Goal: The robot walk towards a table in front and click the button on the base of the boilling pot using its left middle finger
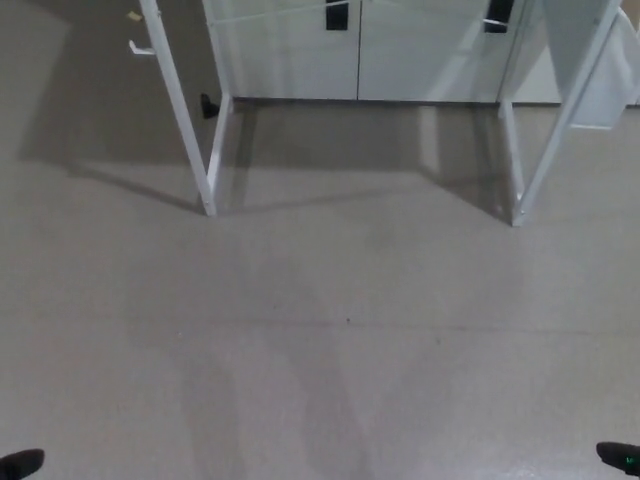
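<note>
Grey, smooth floor (330, 330) fills nearly the whole head view, crossed by soft shadows. Only a black tip of the left hand (20, 463) shows at the bottom corner, and a black tip of the right hand (620, 458) at the opposite corner; whether their fingers are apart or together cannot be told. Far ahead of both hands stand the white metal legs of the bench (190, 130), one pair ahead of each hand, its top out of view. Behind the legs run pale cabinet doors (420, 50) with dark handles. No boiling pot is visible.
</note>
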Tool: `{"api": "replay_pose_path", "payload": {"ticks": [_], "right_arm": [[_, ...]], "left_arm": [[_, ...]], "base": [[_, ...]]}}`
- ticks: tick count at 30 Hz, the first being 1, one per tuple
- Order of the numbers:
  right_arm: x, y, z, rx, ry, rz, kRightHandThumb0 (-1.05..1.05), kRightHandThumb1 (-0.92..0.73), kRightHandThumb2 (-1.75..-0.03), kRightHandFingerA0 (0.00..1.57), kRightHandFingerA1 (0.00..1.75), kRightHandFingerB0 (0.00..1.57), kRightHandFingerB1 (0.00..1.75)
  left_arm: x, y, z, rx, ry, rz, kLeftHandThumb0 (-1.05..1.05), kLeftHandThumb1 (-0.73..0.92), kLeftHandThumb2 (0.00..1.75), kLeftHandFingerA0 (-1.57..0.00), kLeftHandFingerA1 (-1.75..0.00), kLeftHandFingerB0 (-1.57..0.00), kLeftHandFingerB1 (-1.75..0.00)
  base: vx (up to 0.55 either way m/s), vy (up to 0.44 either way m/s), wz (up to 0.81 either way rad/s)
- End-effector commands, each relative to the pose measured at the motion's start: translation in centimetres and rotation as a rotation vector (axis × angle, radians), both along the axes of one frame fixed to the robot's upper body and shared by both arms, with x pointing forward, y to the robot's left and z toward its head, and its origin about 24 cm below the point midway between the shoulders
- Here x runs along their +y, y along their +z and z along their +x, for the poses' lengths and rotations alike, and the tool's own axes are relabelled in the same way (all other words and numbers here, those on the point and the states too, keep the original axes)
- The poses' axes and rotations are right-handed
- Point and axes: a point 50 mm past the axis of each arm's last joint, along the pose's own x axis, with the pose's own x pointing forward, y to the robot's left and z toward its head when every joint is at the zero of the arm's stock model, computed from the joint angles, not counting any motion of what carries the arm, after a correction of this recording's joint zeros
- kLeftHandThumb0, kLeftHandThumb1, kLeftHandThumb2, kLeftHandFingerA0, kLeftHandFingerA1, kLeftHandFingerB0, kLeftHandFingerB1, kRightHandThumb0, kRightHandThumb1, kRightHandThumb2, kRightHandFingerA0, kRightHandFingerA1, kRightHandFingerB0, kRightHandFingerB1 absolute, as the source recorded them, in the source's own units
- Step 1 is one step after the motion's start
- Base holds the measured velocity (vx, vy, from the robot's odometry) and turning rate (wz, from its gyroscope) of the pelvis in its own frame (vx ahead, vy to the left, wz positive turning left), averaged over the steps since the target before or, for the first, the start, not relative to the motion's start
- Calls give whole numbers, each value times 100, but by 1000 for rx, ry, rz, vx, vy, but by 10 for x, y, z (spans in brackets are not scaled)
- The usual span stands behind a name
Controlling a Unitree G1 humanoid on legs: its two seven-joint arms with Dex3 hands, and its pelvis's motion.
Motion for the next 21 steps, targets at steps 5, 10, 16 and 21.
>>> {"api": "replay_pose_path", "payload": {"ticks": [5,10,16,21], "right_arm": [[-1,0,-1,-3,8,-12,-42,-46,-73,57,58,32,46],[-1,-1,-2,3,13,-22,-44,-46,-74,58,58,31,46],[-1,0,-1,-2,19,-16,-35,-57,-57,63,48,36,36],[0,0,-1,5,21,-29,-43,-47,-74,58,58,31,46]], "left_arm": [[6,4,-1,-4,-8,34,-1,35,83,-35,-59,-17,-50],[7,3,-2,-5,-8,33,0,35,83,-36,-60,-19,-51],[7,3,-2,-8,-9,29,0,36,83,-34,-59,-18,-51],[7,3,-2,-4,-2,25,-1,35,83,-35,-60,-19,-51]], "base": [[96,173,-2],[92,-3,6],[96,-170,5],[47,-316,-5]]}}
